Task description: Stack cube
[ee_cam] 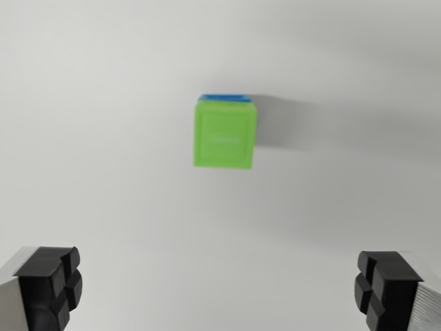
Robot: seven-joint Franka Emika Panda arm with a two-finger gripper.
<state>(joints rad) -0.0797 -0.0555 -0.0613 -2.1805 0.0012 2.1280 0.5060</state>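
The gripper (220, 289) is nearest, its jaws wide apart and holding nothing. Beyond them, centred between the two fingers, the green cube (224, 134) sits on a blue cube (223, 98), of which only the far edge shows. The stack looks complete; I judge a straight withdrawal is safest.

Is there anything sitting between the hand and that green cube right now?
Nothing visible. The hand is open, and only bare white surface lies between its fingers and the green cube. A thin blue edge shows at the cube's far side, apparently another cube beneath it.
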